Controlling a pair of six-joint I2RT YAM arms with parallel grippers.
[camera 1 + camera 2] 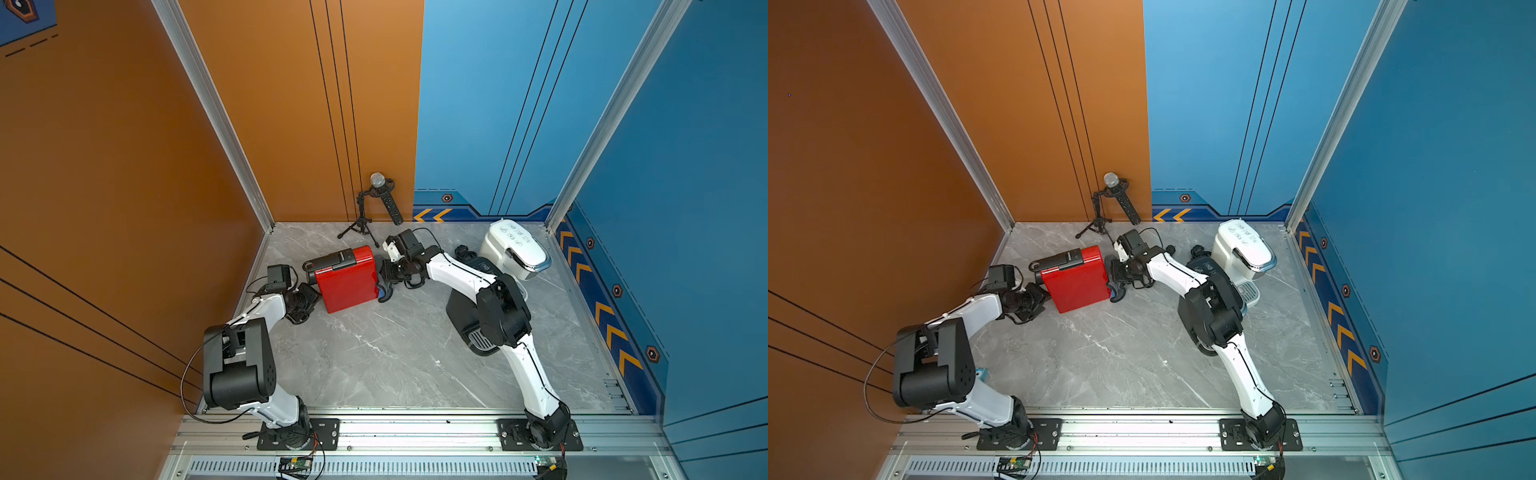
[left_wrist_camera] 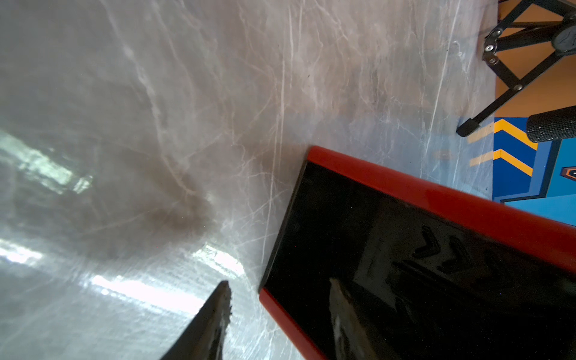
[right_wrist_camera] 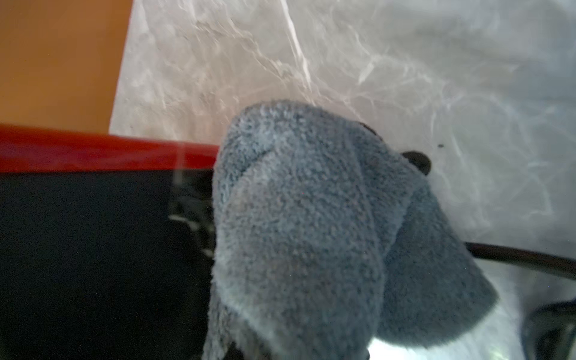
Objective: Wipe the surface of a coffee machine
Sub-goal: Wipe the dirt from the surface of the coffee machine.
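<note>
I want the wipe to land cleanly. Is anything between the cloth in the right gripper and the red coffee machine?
Nothing visible. The right gripper holds the cloth right at the edge of the red coffee machine. The black machine and white machine stand beyond that arm, out of the way.

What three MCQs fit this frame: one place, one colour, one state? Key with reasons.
1. Where is the cloth?
A) at the red machine
B) on the white machine
C) by the tripod

2. Cloth colour?
A) white
B) yellow
C) grey

3. Right pincer?
A) open, empty
B) shut on the cloth
C) out of view

Key:
1 A: the right wrist view shows the cloth right at the machine's red edge.
2 C: its pile looks grey in that view.
3 B: the cloth hangs bunched from the closed jaws.
</note>
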